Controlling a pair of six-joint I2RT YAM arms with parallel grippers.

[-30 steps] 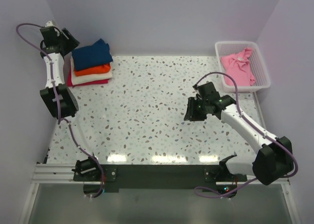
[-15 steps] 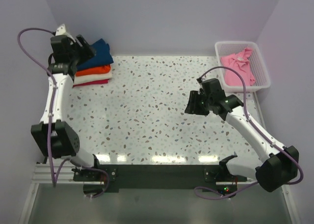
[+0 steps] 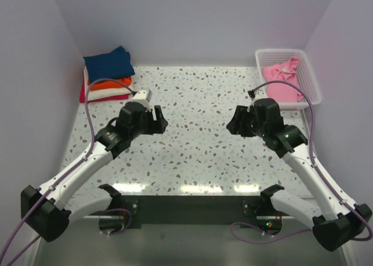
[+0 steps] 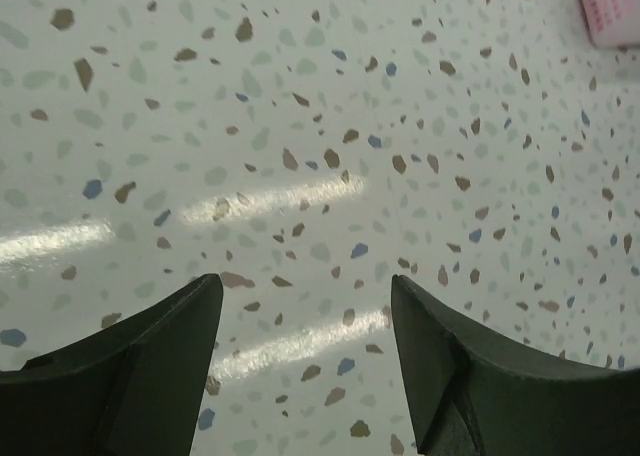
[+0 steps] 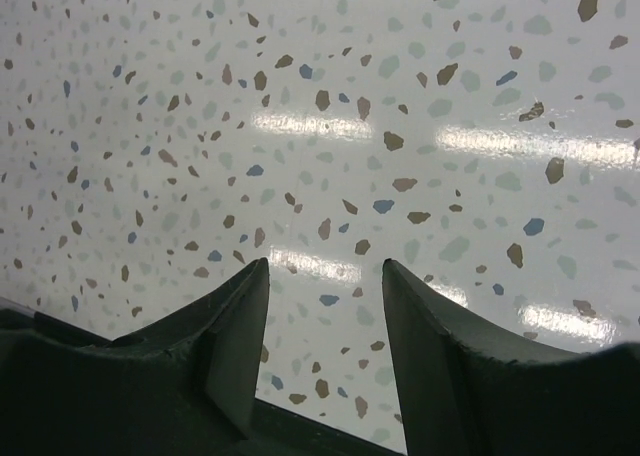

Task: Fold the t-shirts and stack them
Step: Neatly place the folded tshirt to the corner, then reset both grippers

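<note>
Here, left gripper (image 4: pixel 305 286) and right gripper (image 5: pixel 325 266) gape empty over speckled table (image 3: pixel 192 158); lilac walls (image 3: pixel 192 21).

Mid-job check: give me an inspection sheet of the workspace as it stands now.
Surface: speckled table, glare streaks near the front.
Job's things: folded stack back left, navy tee on top, orange tee beneath; pink tee crumpled in the basket, back right.
Clutter: nothing seen.
Grippers: left gripper and right gripper open, empty, over the table.
Cables: purple left cable and right cable loop off the arms.
Surroundings: plain lilac walls.
</note>
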